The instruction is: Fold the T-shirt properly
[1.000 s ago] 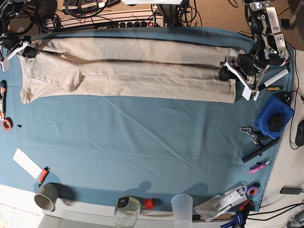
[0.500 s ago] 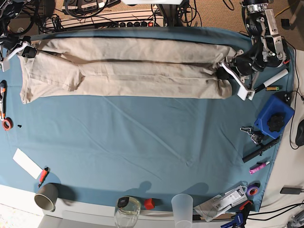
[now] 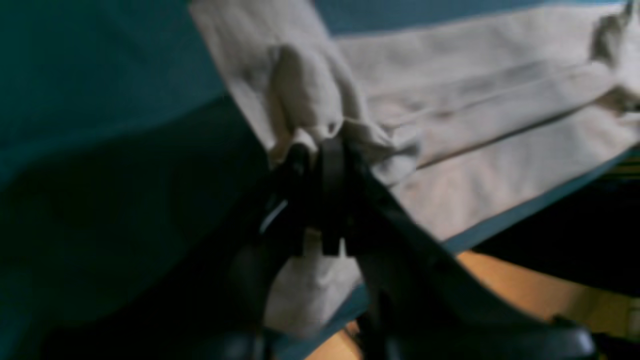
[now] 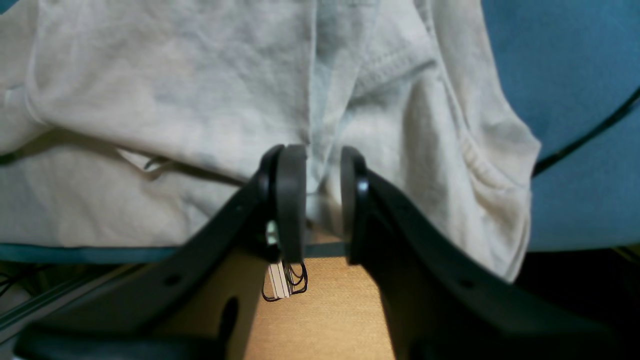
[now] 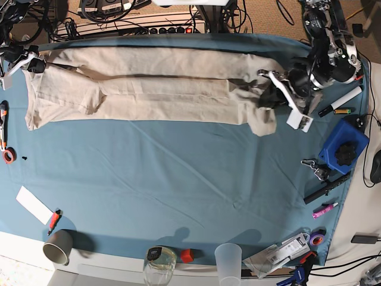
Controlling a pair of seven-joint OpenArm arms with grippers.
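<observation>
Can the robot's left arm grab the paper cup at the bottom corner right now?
Probably not. The left tool is shut on the T-shirt at the far edge, and the paper cup sits at the opposite near corner of the blue tablecloth.

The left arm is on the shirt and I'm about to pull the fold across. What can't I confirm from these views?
- Left wrist: blurred; the left gripper pinches the T-shirt, but the number of layers caught is unclear.
- Right wrist: the right gripper is part open and empty; the cloth lies beyond the jaws.
- Base: the right gripper is tiny at the frame's corner; the shirt's underside is hidden.
</observation>
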